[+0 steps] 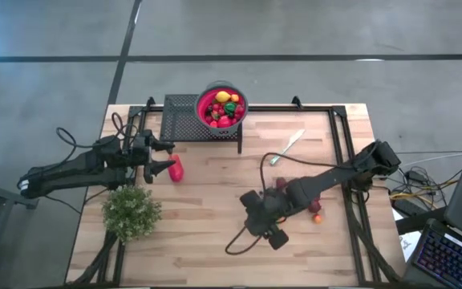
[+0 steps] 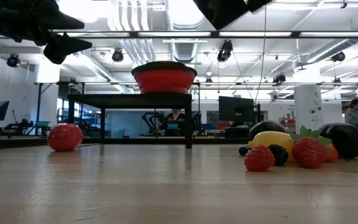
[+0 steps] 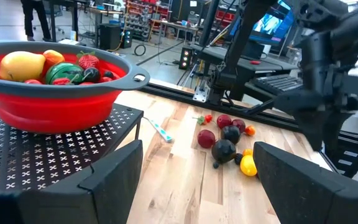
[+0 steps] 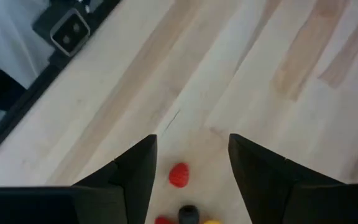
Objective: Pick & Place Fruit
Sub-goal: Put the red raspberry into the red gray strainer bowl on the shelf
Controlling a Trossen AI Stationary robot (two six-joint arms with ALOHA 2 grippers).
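My right tool (image 4: 188, 163) hangs open and empty over the table (image 1: 207, 233), the small red berry (image 4: 179, 175) lying directly beneath its gap at the left edge of the fruit cluster (image 1: 307, 201), far from my open left tool (image 1: 157, 156).

Left arm reaches in from the left edge of the high view, its left gripper (image 1: 167, 157) at mid-left, fingers (image 3: 114, 177) spread wide and empty. Right arm stretches from the right edge down toward lower centre, wrist bent, right gripper (image 1: 255, 210) pointing down, its fingers (image 4: 135, 168) parted with nothing between them.
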